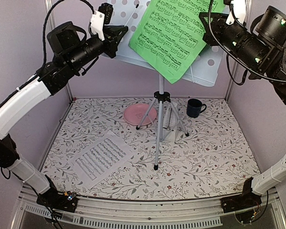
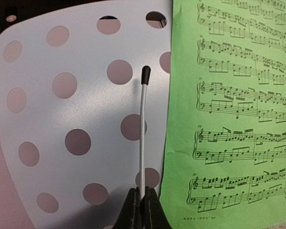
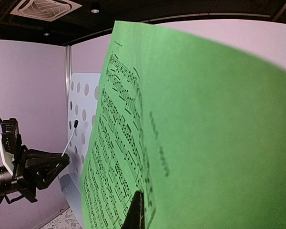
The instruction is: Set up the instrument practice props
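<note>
Green music sheet (image 1: 169, 36) against the desk of the music stand (image 1: 160, 95), its right edge pinched by the right gripper (image 1: 210, 26).
Left gripper (image 1: 119, 36) is clamped on a thin white rod (image 1: 130, 18), black-tipped, in front of the perforated desk. White music sheet (image 1: 101, 159) lies flat on the table (image 1: 219, 152) on the left arm's side; metronome (image 1: 169, 125) stands behind the tripod legs.
</note>
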Tool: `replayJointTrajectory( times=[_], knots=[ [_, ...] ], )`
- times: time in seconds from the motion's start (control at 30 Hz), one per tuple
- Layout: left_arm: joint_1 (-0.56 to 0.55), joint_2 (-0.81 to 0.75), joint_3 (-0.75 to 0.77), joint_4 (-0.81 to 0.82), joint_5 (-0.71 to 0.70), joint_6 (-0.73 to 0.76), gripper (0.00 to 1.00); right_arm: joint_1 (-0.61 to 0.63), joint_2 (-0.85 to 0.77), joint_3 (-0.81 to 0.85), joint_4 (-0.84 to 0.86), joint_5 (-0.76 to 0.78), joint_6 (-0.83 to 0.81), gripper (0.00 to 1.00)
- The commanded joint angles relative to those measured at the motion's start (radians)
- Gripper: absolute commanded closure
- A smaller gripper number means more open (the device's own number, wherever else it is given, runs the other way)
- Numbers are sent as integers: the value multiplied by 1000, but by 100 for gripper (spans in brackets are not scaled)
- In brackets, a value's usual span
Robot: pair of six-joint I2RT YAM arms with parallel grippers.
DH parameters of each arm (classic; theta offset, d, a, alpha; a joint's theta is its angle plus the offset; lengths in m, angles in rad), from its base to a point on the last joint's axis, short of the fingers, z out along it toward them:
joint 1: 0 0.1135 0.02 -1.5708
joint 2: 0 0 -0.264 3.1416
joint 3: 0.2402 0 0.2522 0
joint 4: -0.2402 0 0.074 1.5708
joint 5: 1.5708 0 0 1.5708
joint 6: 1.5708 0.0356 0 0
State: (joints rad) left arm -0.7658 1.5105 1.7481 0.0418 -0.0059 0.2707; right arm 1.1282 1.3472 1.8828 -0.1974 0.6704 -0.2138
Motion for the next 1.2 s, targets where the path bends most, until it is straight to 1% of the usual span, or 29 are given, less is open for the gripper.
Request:
replayJointTrajectory(
  times=[0.0, 0.27, 0.4, 0.53, 0.83, 1.03, 1.17],
  knots=[
    [17, -24, -15, 125, 81, -34, 100, -10, 37, 59, 46, -27, -38, 100],
    [28, -10, -13, 139, 162, -27, 100, -35, 137, 152, 62, -99, -144, 100],
    [30, -5, -19, 148, 203, -24, 100, -103, 166, 177, 46, -199, -145, 100],
    [31, 0, -22, 151, 233, -10, 100, -134, 191, 213, 32, -259, -142, 100],
    [37, 13, -25, 161, 268, 2, 100, -154, 267, 299, 42, -333, -170, 100],
    [38, 14, -29, 163, 279, 5, 100, -155, 333, 372, 40, -364, -242, 100],
    [39, 15, -30, 161, 282, 10, 100, -156, 353, 386, 42, -394, -268, 100]
  ],
)
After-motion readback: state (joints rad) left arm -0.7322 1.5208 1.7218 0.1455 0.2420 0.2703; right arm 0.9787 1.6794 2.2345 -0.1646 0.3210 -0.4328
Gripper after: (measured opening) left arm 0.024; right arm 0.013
